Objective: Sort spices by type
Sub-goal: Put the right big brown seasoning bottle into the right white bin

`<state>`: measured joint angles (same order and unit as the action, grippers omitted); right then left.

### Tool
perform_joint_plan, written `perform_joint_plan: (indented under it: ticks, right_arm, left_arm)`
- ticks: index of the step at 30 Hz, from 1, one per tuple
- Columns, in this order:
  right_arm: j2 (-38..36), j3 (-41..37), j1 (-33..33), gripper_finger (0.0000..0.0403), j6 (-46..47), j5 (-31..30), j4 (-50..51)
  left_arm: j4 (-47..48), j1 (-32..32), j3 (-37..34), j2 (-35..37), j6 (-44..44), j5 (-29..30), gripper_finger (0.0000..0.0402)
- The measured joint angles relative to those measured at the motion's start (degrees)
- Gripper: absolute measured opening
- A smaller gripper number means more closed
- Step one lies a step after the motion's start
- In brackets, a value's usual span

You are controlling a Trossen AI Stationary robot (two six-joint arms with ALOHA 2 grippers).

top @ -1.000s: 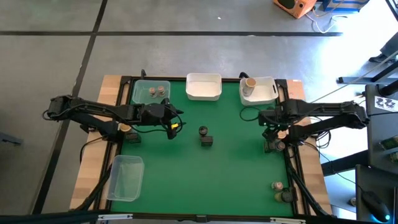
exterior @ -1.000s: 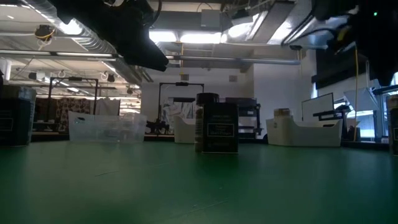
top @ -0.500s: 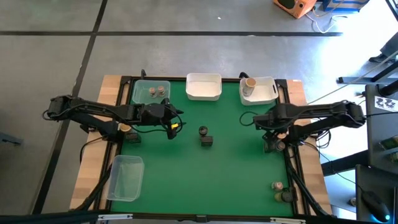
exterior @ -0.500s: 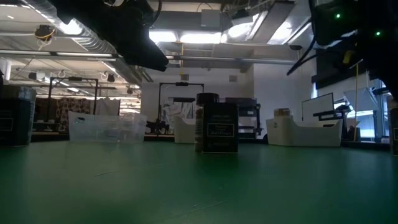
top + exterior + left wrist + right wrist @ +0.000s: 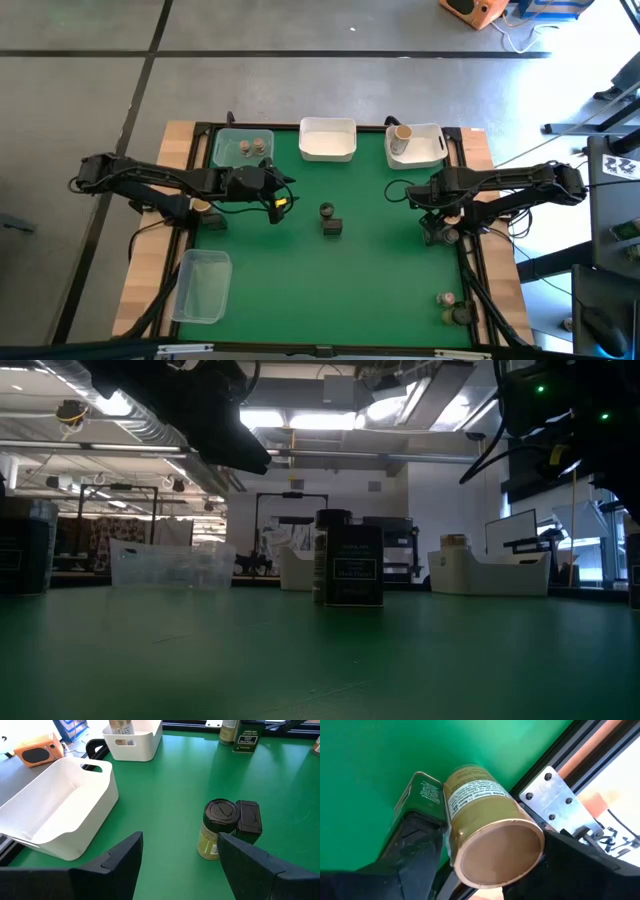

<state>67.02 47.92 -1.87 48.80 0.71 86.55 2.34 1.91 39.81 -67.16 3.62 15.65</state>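
Two spices stand mid-table: a round dark-lidded jar and a dark blocky tin. My left gripper hovers open to their left, pointing at them, nothing between its fingers. At the table's right edge my right gripper points down, open. Its fingers stand on either side of a tan-lidded jar, with a dark green tin right beside that jar. More spices stand at the near right corner. My right gripper comes at the tan-lidded jar from above. One finger is on the tin's side of the jar, the other on the table-frame side. I cannot tell whether they touch the jar.
Along the far edge stand a clear tub with two jars, a white tub and another white tub holding a jar. A clear tub lies near left. The black frame rail runs close beside the right gripper.
My right gripper has sunk toward the jars at the table's right edge, tipped more steeply downward and shifted a little toward the table's middle, its fingers staying apart. It has kept still over the last half second.
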Motion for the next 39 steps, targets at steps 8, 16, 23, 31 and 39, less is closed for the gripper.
perform_joint_plan:
  ticks: [8, 16, 23, 31, 39]
  right_arm:
    - [-0.1, -0.7, 0.0, 0.0289, 2.7, 0.0, 0.2]
    - [-0.1, -0.6, 0.0, 0.0289, 4.6, -0.8, 0.1]
    - [0.0, 1.4, 0.0, 0.0281, 3.2, -5.2, -1.1]
    - [0.0, 5.4, 0.0, 0.0282, 1.7, -10.6, -0.7]
    - [0.0, 9.4, 0.0, 0.0276, 0.2, -16.4, -0.5]
  left_arm:
    - [0.0, 0.0, 0.0, 0.0, -0.5, 0.0, 0.0239]
    - [0.1, 0.0, 0.0, 0.0, -0.7, 0.0, 0.0239]
    - [0.1, 0.0, 0.0, 0.0, -0.7, 0.0, 0.0239]
    - [0.1, 0.0, 0.0, 0.0, -0.7, 0.0, 0.0239]
    - [0.0, 0.0, 0.0, 0.0, -0.8, 0.0, 0.0239]
